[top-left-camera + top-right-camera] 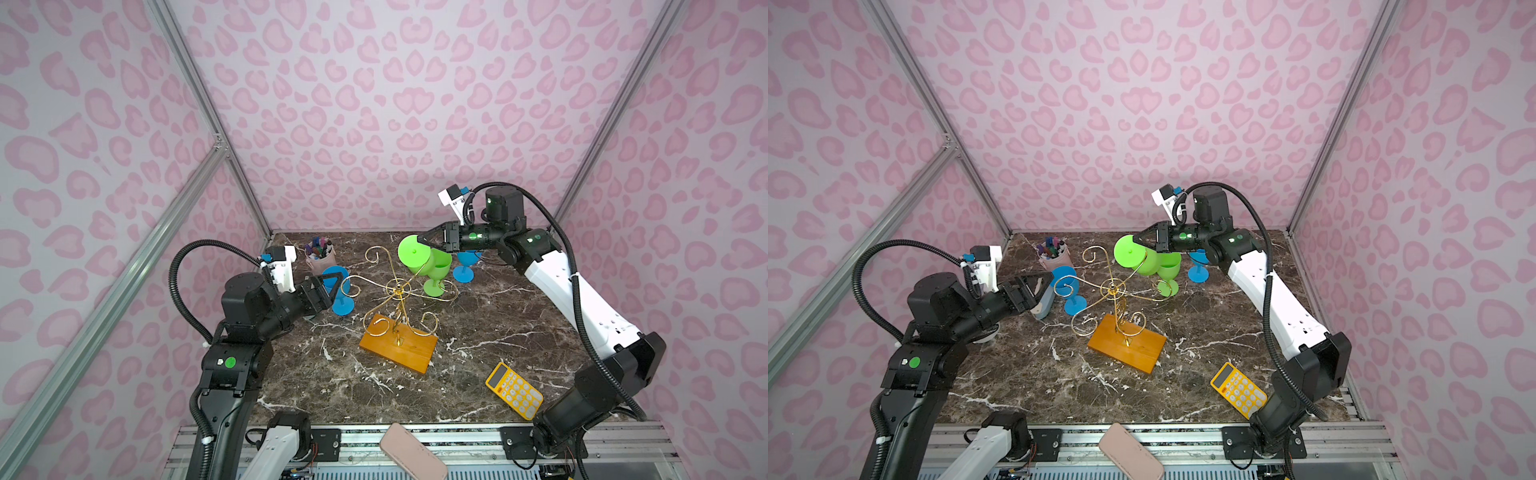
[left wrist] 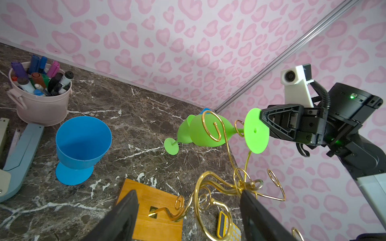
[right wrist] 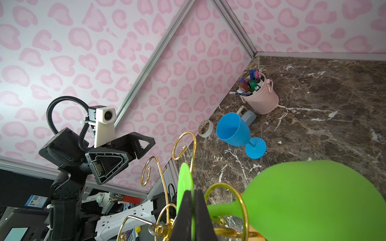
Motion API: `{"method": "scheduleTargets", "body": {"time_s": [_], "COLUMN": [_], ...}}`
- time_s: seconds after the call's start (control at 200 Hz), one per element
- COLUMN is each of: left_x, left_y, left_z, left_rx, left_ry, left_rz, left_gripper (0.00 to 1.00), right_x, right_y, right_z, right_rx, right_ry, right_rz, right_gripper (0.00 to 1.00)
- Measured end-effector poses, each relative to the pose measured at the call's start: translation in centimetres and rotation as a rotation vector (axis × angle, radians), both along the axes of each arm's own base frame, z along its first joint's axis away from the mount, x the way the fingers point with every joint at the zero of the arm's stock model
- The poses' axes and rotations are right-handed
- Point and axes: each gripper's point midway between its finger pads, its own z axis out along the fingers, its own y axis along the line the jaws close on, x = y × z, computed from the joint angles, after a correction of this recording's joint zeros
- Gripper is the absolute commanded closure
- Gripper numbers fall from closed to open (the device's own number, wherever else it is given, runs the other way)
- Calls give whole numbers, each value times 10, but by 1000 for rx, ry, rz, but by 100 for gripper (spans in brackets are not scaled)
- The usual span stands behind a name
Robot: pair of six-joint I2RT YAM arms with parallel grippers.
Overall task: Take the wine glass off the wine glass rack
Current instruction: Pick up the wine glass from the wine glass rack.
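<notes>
The wine glass rack [image 1: 399, 347] is gold wire with curled arms on an orange wooden base [image 1: 1127, 349], mid-table. A green wine glass [image 1: 411, 251] hangs tilted in a far arm, its stem through a gold curl [image 3: 227, 187]. My right gripper [image 1: 419, 241] is shut on the edge of that glass's round foot [image 2: 255, 133]; the wrist view shows both pads pinching the disc [image 3: 193, 193]. My left gripper [image 1: 338, 286] stands open left of the rack. In its wrist view, wire scrolls [image 2: 200, 198] show between its jaws, untouched.
A second green glass [image 1: 434, 284] stands behind the rack. Blue glasses stand by my left gripper [image 1: 343, 305] and under my right wrist [image 1: 463, 272]. There is a pink marker bucket [image 1: 320, 257] at the back, a yellow calculator [image 1: 514, 390] front right, and a pink case [image 1: 411, 451] at the front edge.
</notes>
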Motion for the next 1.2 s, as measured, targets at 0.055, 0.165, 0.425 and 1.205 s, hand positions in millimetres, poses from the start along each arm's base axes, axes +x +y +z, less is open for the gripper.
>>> {"method": "scheduleTargets", "body": {"time_s": [0.055,0.165,0.425,1.205], "left_x": [0,0,6,11], "left_y": [-2,-8,-21,-39], "left_z": [-1,-3,-14,-23], "left_rx": [-16,-44,-114,-228], "left_ry": [6,19,79,162], "left_rz": [-12,-41,-107,-210], "left_gripper": [22,23,31,74], "right_x": [1,1,4,5], "right_y": [-1,-1,-1,0], "right_z": [0,-1,-8,-11], "right_rx": [0,2,-2,1], "right_ry": [1,11,29,33], "right_rz": [-3,-6,-10,-11], "right_gripper": [100,100,100,100]}}
